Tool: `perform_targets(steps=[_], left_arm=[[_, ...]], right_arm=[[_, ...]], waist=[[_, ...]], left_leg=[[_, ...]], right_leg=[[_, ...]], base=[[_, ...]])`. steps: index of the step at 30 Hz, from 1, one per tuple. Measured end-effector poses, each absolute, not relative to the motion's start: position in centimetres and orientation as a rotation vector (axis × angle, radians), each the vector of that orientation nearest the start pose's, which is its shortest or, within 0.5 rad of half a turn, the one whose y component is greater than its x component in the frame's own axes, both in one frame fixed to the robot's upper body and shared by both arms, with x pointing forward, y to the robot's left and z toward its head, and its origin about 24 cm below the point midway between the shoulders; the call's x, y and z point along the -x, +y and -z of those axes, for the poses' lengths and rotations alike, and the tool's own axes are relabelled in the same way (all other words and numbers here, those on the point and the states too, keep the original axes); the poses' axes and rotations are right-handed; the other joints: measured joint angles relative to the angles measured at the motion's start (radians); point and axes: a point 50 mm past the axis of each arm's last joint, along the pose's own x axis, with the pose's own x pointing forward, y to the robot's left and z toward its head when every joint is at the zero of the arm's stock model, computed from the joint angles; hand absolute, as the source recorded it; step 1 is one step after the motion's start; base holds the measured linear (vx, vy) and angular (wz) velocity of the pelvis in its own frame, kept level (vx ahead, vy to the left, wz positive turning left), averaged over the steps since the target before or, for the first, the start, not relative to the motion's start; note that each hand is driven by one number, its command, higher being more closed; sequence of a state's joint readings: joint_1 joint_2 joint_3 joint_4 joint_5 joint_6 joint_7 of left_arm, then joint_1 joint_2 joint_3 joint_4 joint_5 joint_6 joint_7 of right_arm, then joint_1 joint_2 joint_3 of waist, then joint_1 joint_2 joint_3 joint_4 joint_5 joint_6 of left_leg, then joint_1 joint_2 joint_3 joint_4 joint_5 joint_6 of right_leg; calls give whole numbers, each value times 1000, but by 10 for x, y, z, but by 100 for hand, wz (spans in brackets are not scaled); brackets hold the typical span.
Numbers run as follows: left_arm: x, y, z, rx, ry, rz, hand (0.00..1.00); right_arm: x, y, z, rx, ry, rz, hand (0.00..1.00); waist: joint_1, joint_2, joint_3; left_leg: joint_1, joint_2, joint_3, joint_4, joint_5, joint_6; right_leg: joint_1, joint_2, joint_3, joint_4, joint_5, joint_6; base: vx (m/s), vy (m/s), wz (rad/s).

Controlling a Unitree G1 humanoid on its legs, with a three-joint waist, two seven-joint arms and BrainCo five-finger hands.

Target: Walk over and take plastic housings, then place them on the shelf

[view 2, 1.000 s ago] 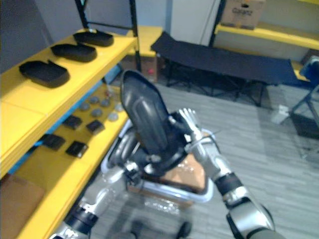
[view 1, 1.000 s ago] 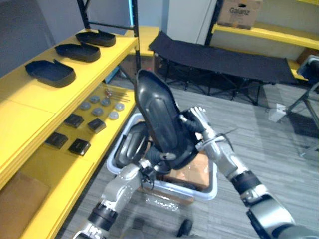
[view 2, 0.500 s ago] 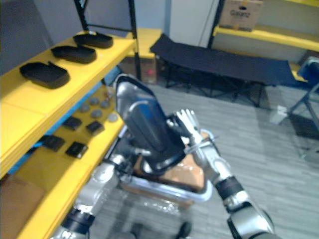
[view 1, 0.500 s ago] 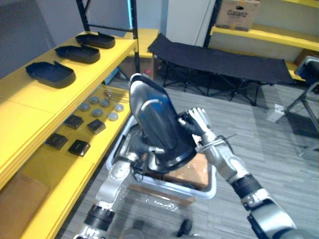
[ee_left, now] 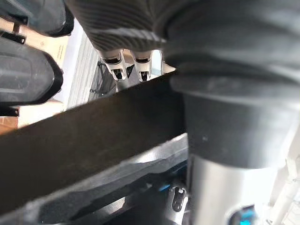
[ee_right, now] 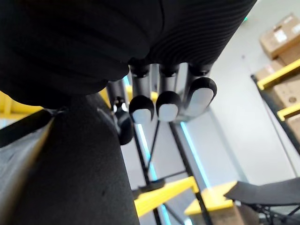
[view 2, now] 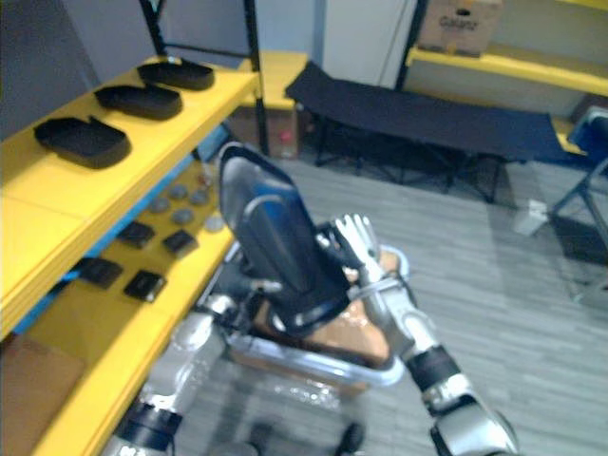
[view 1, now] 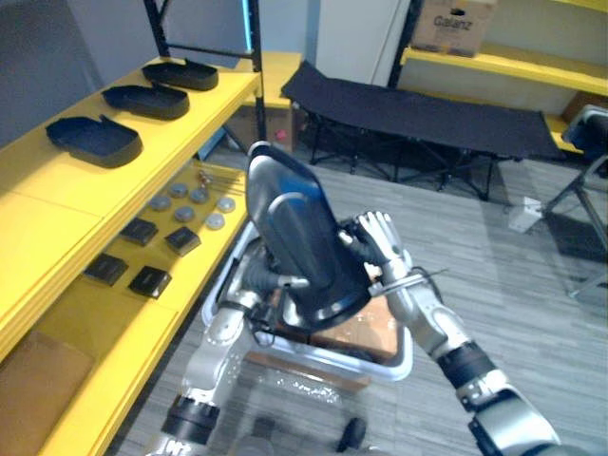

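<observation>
The black plastic housing (view 1: 299,237) stands tilted above the white bin (view 1: 407,353). It is pressed between the right hand (view 1: 380,242), laid flat and straight-fingered on its side, and the left hand (view 1: 258,278) beneath (clasped or flat, I cannot tell). It is likely light, stiff and slick, so hold it by its rims. Since a second ago the left hand has shifted at about the same height above the bin.

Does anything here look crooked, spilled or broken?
Nothing spilled or broken. The housing stands on end, tilted, between left hand and right hand above the bin; three housings on the shelf lie flat.
</observation>
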State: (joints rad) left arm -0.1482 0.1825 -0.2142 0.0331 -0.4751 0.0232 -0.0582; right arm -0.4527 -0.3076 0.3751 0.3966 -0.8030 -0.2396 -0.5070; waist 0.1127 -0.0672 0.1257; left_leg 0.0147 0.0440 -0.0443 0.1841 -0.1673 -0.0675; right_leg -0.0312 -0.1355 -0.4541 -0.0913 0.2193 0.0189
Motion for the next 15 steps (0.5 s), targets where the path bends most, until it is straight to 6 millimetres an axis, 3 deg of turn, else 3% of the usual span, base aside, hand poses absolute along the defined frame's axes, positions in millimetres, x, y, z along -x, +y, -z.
perform_targets(steps=[15], left_arm=[[-273, 127, -60, 290, -55, 196, 100]], right_arm=[[-311, -91, -92, 953, -644, -11, 100]], waist=[[12, 1, 0]], left_leg=[[0, 1, -1, 1, -1, -1]], right_leg=[[-1, 1, 1, 0, -2, -3]], base=[[0, 0, 0]])
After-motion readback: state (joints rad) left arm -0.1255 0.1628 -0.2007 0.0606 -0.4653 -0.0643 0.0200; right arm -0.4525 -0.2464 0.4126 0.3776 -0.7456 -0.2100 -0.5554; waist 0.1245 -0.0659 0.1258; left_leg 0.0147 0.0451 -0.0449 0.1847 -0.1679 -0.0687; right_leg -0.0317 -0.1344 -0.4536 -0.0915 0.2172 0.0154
